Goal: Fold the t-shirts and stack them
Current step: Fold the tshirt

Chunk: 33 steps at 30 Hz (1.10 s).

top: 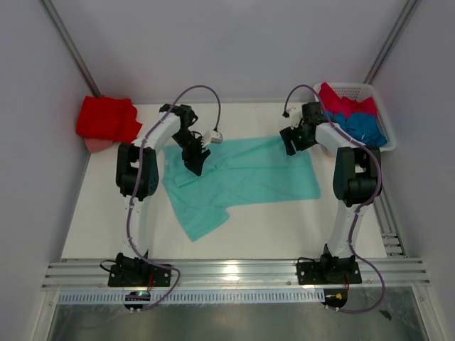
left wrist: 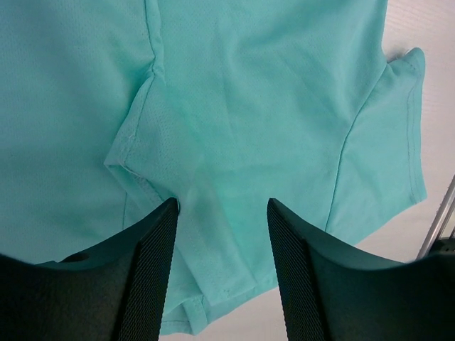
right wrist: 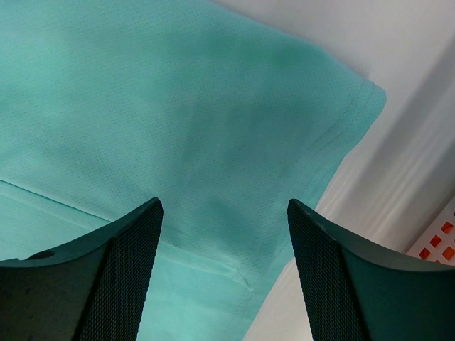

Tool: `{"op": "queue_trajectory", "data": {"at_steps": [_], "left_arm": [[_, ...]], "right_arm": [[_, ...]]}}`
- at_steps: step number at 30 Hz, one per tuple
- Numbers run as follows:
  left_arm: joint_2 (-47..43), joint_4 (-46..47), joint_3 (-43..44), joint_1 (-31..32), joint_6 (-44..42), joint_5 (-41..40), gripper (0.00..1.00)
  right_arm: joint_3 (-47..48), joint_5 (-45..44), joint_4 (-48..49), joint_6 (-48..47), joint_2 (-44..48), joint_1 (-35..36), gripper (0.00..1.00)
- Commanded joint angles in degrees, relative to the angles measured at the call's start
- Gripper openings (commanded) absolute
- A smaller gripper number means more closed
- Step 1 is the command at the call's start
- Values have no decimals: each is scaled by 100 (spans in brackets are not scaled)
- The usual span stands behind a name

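Lying spread on white table (top: pixel 284 227), mint-teal t-shirt (top: pixel 245 177), left gripper (top: pixel 197 162) over sleeve end, right gripper (top: pixel 290 144) at hem corner, jaws wide (both empty).

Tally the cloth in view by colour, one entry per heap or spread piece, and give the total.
Mint-teal t-shirt, spread on the table: 1
Bright red heap, far left corner, paler pink edge beneath: 1
Crimson-pink heap, in the white basket: 1
Blue heap, same basket: 1
Total: 4. Shirts per heap cannot be told.
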<state>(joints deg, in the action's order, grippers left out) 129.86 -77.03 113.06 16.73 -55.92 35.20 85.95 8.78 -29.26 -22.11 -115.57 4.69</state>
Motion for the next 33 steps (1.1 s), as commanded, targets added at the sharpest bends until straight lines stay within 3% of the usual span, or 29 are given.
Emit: {"op": "queue_trajectory", "data": {"at_steps": [1,11,12,16,24,28,33], "left_arm": [[-409,-1815,24,14,-173,-189,55],[-646,-1815,147,23,-279,-268,51],[-586,-1815,208,23,-227,-346,53],[-313,-1666,445,23,81,-602,82],[109,-463,533,23,704,-988,83],[206,879,358,23,1416,-1419,83],[347,1445,340,23,1909,-1700,83]], "right_arm": [[185,37,-36,14,26,-3,75],[220,63,-54,31,70,-3,75],[220,54,-63,31,70,-3,75],[203,63,-63,40,87,-3,75],[141,10,-10,31,131,-3,75],[106,-7,-19,22,166,-3,75],[53,-69,16,-13,219,6,75]]}}
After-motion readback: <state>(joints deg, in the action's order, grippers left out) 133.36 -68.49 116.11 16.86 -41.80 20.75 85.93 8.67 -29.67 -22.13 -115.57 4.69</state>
